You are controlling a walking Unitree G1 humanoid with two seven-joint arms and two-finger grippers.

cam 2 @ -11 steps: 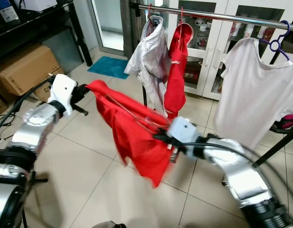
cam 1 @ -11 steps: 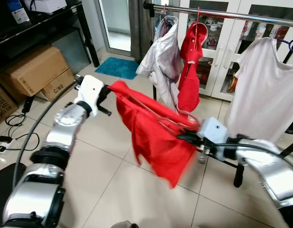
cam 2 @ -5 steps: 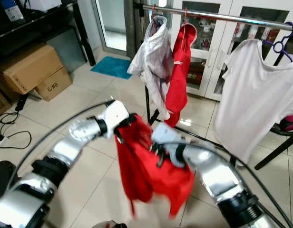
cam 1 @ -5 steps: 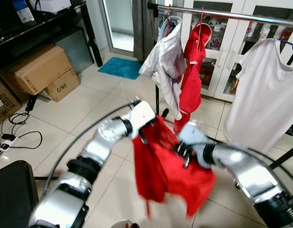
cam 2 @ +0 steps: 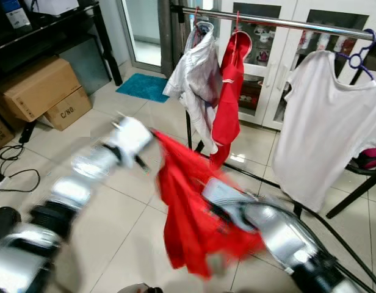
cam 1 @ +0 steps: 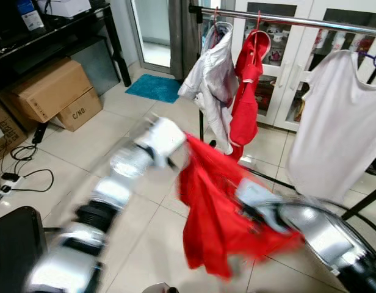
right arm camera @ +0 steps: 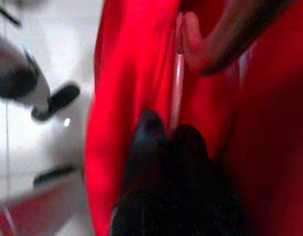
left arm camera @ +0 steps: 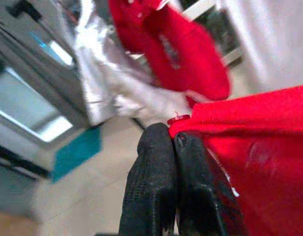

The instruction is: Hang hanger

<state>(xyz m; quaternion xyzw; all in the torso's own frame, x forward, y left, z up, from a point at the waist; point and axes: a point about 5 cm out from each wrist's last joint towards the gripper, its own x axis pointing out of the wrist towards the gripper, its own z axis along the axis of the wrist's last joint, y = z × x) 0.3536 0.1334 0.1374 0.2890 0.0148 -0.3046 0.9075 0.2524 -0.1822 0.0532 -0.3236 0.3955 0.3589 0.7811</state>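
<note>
A red garment (cam 1: 218,213) on a pink hanger (right arm camera: 177,83) hangs between my two arms, low in front of the clothes rail (cam 1: 285,18). My left gripper (cam 1: 180,145) is shut on the garment's upper edge, and in the left wrist view its fingers (left arm camera: 156,162) pinch the red cloth (left arm camera: 250,147). Lower down and to the right, my right gripper (cam 1: 248,213) is half buried in the cloth. In the right wrist view it (right arm camera: 172,129) is shut on the hanger's thin stem, just below the curved hook (right arm camera: 225,49). Both arms are blurred.
A grey-white shirt (cam 1: 212,67), a red hoodie (cam 1: 246,91) and a white T-shirt (cam 1: 334,122) hang on the rail before glass cabinet doors. Cardboard boxes (cam 1: 50,88) and a black shelf stand at the left, a blue mat (cam 1: 154,87) by the doorway, and a black seat (cam 1: 11,244) at bottom left.
A second ago the garment was stretched wide; my arms then came together. Now the left gripper has swung up and left, the right has dropped, and the cloth spreads again.
</note>
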